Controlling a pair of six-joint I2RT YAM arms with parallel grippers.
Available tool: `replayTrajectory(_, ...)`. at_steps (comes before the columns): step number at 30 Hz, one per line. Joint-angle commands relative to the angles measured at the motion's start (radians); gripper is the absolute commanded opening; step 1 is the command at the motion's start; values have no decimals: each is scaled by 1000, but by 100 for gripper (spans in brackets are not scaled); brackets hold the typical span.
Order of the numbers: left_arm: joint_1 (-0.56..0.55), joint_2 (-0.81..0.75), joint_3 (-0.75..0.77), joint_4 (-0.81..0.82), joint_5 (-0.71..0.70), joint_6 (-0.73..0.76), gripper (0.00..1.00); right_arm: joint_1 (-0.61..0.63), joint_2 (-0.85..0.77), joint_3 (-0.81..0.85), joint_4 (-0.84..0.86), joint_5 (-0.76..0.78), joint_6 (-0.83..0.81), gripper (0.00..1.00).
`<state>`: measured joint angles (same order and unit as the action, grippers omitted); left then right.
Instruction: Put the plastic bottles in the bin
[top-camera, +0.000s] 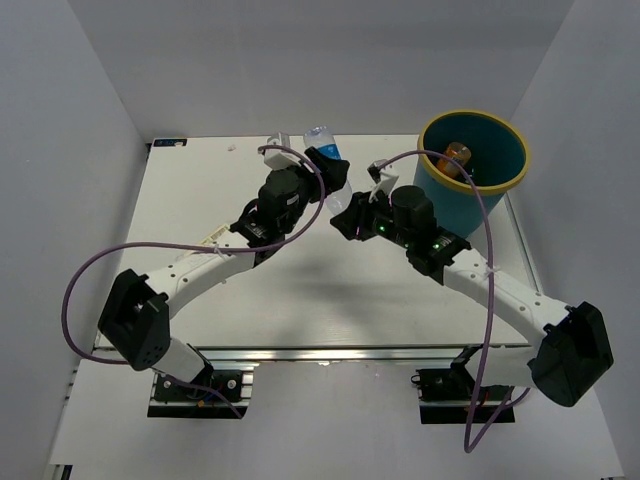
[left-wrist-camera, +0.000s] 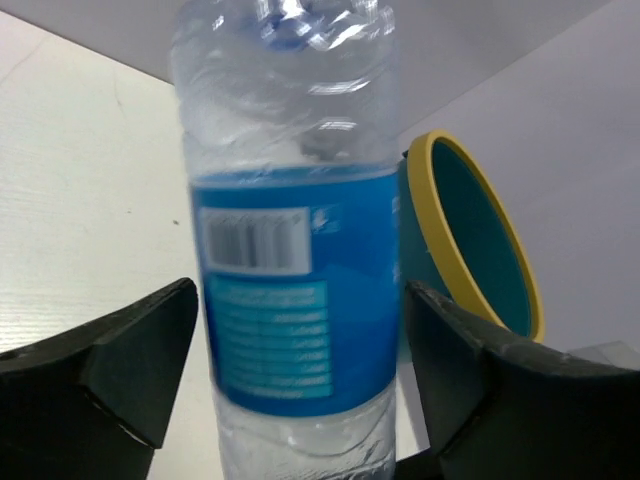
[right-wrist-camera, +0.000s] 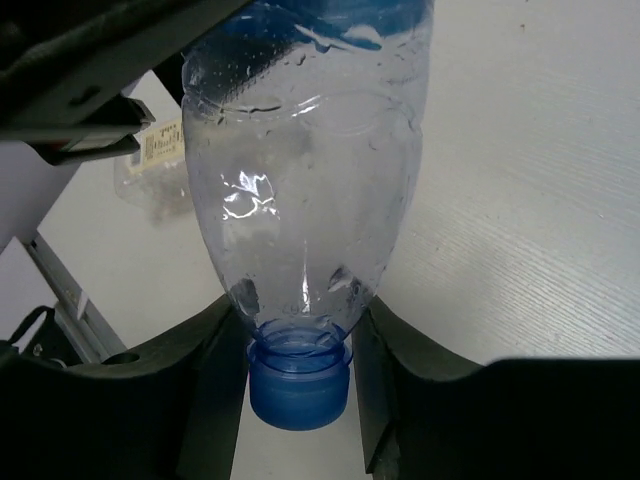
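The clear blue-labelled bottle (left-wrist-camera: 295, 260) hangs above the tabletop (top-camera: 300, 290) with both arms at it! The left pincer (left-wrist-camera: 300, 330) is open around the label, a finger to each side. The right pincer (right-wrist-camera: 298, 345) brackets the neck just above the blue cap (right-wrist-camera: 300, 385), jaws narrowly apart; whether they bite, I cannot tell. It looks like a handover, so the right should clamp firmly on the neck now that the left is open, or the bottle drops. The bin (top-camera: 524, 152) stands just beside the right arm at the far right corner, with one orange-filled bottle (top-camera: 456, 156) inside. Room is tight there: the side wall is close, and the yellow rim must be cleared from above. Another clear bottle (top-camera: 278, 141) lies by the left arm.
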<state>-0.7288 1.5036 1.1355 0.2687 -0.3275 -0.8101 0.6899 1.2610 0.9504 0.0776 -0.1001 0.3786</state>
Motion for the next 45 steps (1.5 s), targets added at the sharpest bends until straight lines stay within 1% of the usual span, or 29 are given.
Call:
replayTrajectory(1,-11,-74,27,23,28,35,97,3,-64,-7,114,86,14,18)
replayTrajectory(2,-11,-80,46,3,41,70,98,3,-72,-4,110,135,3,16)
replayTrajectory(4,-11,-82,88,-60,64,148,98,-1,-92,25,62,171,-20,13)
replayTrajectory(5,-11,-85,142,-153,64,172,98,-18,-95,43,38,195,-30,13)
replayTrajectory(7,-9,-98,188,-241,6,212,98,-50,-97,114,-42,204,-66,12)
replayTrajectory(8,-1,-109,205,-326,-19,238,98,-99,-95,138,-68,200,-73,12)
replayTrajectory(10,14,-158,216,-374,-74,265,98,-162,-86,218,-155,175,-90,11)
replayTrajectory(11,37,-175,211,-410,-97,290,98,-234,-84,241,-179,145,-92,11)
replayTrajectory(13,72,-212,190,-451,-155,304,98,-303,-81,307,-244,137,-86,10)
replayTrajectory(14,131,-217,188,-507,-151,298,98,-360,-72,336,-277,166,-84,10)
replayTrajectory(15,173,-217,185,-531,-115,296,98,-383,-65,364,-309,178,-95,10)
replayTrajectory(16,263,-211,181,-551,10,313,98,-404,-58,414,-376,191,-96,11)
replayTrajectory(17,299,-200,176,-584,52,328,98,-440,-46,436,-407,206,-96,12)
replayTrajectory(18,325,-183,173,-608,76,345,98,-458,-41,453,-439,203,-98,13)
replayTrajectory(19,362,-125,194,-641,87,385,98,-473,-40,467,-469,201,-87,15)
replayTrajectory(20,374,-87,216,-725,90,412,98,-504,-41,473,-516,188,-86,18)
replayTrajectory(21,379,-47,245,-767,96,442,98,-519,-44,473,-538,185,-78,26)
replayTrajectory(23,381,56,305,-834,126,541,98,-565,-67,449,-568,178,-66,35)
replayTrajectory(24,382,82,314,-838,142,570,98,-579,-77,439,-573,177,-60,45)
replayTrajectory(25,384,105,329,-844,136,603,98,-602,-86,433,-578,177,-55,50)
replayTrajectory(26,385,153,348,-865,133,614,98,-613,-98,430,-584,177,-58,57)
replayTrajectory(27,385,176,369,-887,149,632,98,-619,-103,439,-601,178,-64,73)
replayTrajectory(29,385,208,398,-910,165,681,98,-627,-110,458,-618,221,-76,82)
replayTrajectory(30,387,211,399,-901,147,692,98,-625,-117,471,-630,241,-76,89)
replayTrajectory(33,387,233,402,-879,157,773,98,-625,-156,469,-612,260,-86,89)
replayTrajectory(34,387,245,412,-905,171,836,98,-627,-169,459,-592,255,-89,89)
replayTrajectory(40,385,317,455,-1009,165,1006,98,-627,-236,458,-578,232,-113,89)
replayTrajectory(43,385,333,425,-976,145,1020,98,-627,-264,430,-559,224,-112,89)
replayTrajectory(45,387,363,441,-1005,180,1028,98,-625,-279,404,-544,218,-101,89)
